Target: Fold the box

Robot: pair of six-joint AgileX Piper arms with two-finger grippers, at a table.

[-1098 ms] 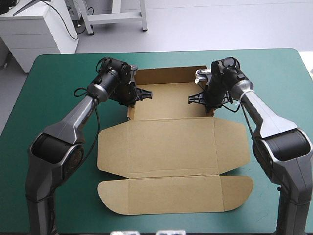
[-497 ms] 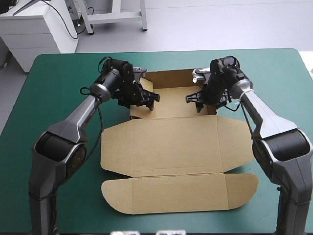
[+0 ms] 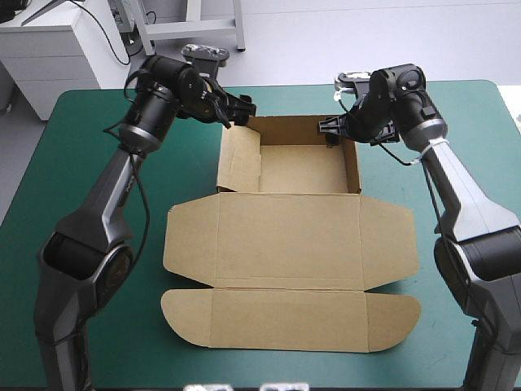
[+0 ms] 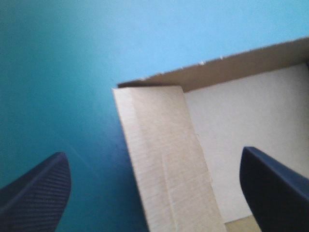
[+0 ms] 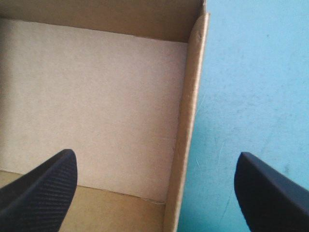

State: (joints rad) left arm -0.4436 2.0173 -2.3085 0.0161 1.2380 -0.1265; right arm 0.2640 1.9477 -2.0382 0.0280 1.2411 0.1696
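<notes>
Table cover, teal-green, shows on every side of the brown box in your high view. The box has an open tray at its far end. On the robot's side of the tray the lid lies flat on the cover, and a long rounded flap lies beyond the lid at the near end. From above you see the tray's left wall leaning inward with its outer face showing, while the right wall stands almost edge-on.

The left gripper hangs over the tray's far left corner and the right gripper over its far right corner. You cannot tell from above whether either touches the board.

Only the wrist views settle the pincers. The left one's black fingers stand wide apart, released, with the left wall running between them. The right one's fingers are spread just as wide and grip nothing. The right wall shows there as a thin edge between them, with tray floor on one side and cover on the other.
</notes>
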